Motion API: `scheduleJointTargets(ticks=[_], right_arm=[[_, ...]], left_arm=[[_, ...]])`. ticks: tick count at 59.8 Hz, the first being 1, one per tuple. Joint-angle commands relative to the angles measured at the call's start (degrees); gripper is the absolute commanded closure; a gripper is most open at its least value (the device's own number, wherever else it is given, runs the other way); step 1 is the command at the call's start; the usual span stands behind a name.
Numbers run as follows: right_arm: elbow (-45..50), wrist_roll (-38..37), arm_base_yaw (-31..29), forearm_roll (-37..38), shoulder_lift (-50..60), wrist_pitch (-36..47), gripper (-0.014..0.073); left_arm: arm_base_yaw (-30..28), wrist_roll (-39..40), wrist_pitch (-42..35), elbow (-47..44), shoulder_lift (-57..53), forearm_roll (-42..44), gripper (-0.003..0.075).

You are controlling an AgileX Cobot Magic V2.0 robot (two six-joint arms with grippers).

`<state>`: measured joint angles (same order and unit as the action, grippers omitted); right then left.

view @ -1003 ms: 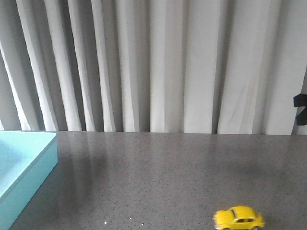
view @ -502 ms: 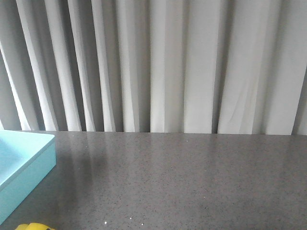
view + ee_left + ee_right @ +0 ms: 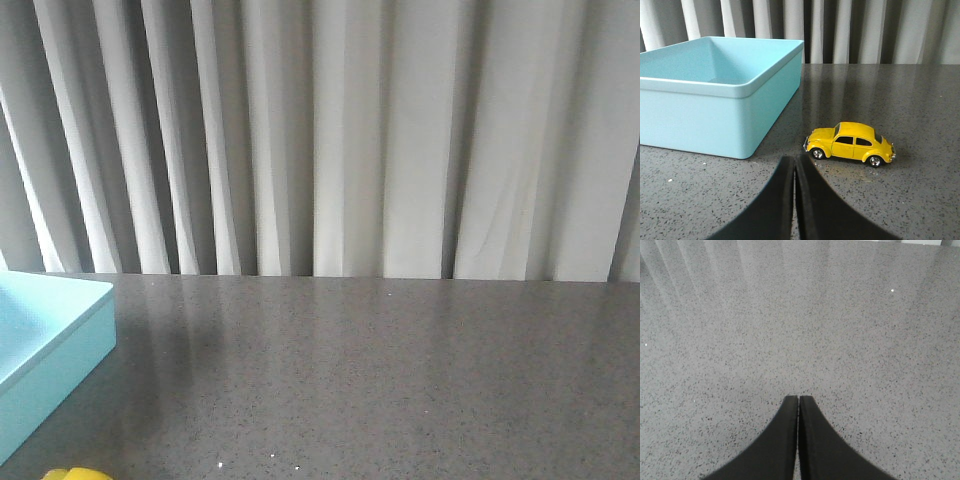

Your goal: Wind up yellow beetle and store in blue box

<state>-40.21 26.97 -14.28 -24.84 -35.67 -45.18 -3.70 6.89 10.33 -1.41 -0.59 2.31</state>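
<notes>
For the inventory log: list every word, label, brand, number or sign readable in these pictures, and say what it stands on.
None can be read.
Toy car: no plate, badge or lettering visible.
Blue box: plain walls, no label.
Table and curtain: no markings.
Left gripper and right gripper: plain black, no print.
</notes>
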Motion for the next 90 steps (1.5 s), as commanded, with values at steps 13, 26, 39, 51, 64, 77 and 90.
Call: scheduleJointTargets(ticks=[13, 26, 39, 51, 64, 77, 90], right_arm=[[-1.3, 2.5, -0.1, -1.3, 2.6, 5.9, 0.0595], [-1.3, 2.3, -0.1, -1.2, 5.2, 7.5, 0.0595], [-1.3, 2.3, -0.1, -1.2, 5.1, 5.5, 0.0595], [-1.3, 2.3, -0.1, -1.1, 5.1, 5.4, 0.0595], [-1.3, 2.3, -0.1, -1.1, 5.1, 5.4, 0.0595], [-1.3, 2.3, -0.1, -1.1, 5.1, 5.4, 0.0595], [-1.3, 2.3, -0.1, -1.1, 5.1, 5.4, 0.0595]], left_arm=[[0.4, 0.5, -3.9, 0.7, -0.9, -0.1, 0.0726], [0.4, 0.5, -3.9, 0.7, -0.9, -0.1, 0.0726], [0.4, 0.5, -3.9, 0.7, -0.9, -0.1, 0.0726], [0.4, 0.5, -3.9, 0.7, -0.9, -0.1, 0.0726], [0.4, 0.5, -5.1, 0.7, -0.9, -0.1, 0.0726], [0.4, 0.7, -12.4, 0.7, -0.9, -0.3, 0.0726], [0.4, 1.7, -19.6, 0.7, -0.9, -0.3, 0.0726]])
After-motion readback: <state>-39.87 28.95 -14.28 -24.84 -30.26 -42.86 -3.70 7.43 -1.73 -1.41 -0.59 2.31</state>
